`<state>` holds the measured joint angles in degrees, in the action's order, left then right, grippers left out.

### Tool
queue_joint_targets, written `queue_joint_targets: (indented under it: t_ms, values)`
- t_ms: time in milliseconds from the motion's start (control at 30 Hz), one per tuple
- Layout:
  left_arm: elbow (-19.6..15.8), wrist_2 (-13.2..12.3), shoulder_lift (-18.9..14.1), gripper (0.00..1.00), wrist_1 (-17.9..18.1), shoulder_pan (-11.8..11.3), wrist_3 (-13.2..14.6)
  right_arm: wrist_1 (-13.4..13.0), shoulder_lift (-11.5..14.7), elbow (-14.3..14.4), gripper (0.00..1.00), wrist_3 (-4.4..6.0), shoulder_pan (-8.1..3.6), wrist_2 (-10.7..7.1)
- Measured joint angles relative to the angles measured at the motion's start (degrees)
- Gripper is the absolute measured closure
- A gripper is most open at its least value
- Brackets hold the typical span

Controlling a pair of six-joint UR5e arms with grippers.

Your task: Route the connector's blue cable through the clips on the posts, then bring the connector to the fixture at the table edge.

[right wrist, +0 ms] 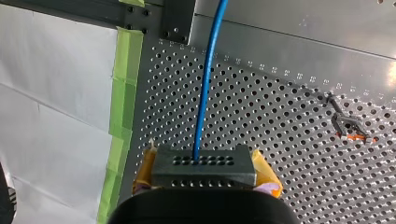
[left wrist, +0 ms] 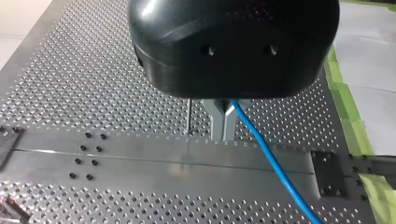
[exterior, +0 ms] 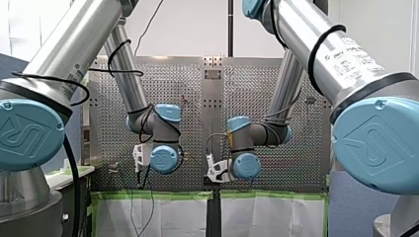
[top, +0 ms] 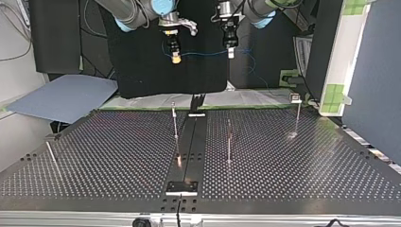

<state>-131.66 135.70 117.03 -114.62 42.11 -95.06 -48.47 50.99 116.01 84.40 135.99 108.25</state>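
A big metal table [top: 293, 170] full of little holes sits in front of me. Two big silver and blue arms reach over it, the left arm [exterior: 128, 79] and the right arm [exterior: 289, 84]. A smooth strip [left wrist: 163, 158] runs down the middle of the table, and green tape [right wrist: 122, 98] lines one edge.

Four thin posts stand on the table in the top view. One post [top: 175, 124] is just beside the strip, another [top: 229, 142] is on the strip's other side, the third [top: 298, 116] is far off at that view's right, and the fourth is near the table's left edge.

Both grippers hang high over the far edge of the table. The left gripper [left wrist: 223, 126] is black. Its two metal fingers [left wrist: 215, 116] are pressed close together on the blue cable [left wrist: 271, 158], which comes out between them and runs away across the strip.

The right gripper [right wrist: 205, 175] has yellow pads [right wrist: 264, 170] squeezed against both sides of the connector [right wrist: 203, 161], a small dark grey block with rows of holes. The cable comes out of the block's middle and goes straight ahead over the table.

In the top view the cable runs from one gripper to the other, up in the air and well apart from the posts
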Motion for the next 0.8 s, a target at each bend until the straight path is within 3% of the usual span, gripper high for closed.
queue_joint_targets:
  t_ms: [100,200,300,633,800]
  values:
    - [0.4,-0.2,-0.4,1.0,-0.6,-0.4,-0.5,0.8,0.8,-0.8,1.0,0.27,-0.07,0.12]
    - [0.9,-0.5,-1.4,1.0,-1.7,-0.8,-1.2,1.8,2.0,-1.8,1.0,1.2,0.43,0.26]
    - [1.4,-0.6,-2.8,1.0,-3.0,-1.3,-1.4,2.4,3.3,-2.2,1.0,2.41,0.54,0.03]
    - [5.0,-0.4,-7.7,1.0,-8.0,-3.5,-0.6,6.4,8.5,-3.6,1.0,7.6,-0.65,-3.46]
    - [6.4,-0.4,-9.0,1.0,-10.5,-4.6,0.0,8.3,11.0,-5.6,1.0,9.29,-1.19,-3.83]
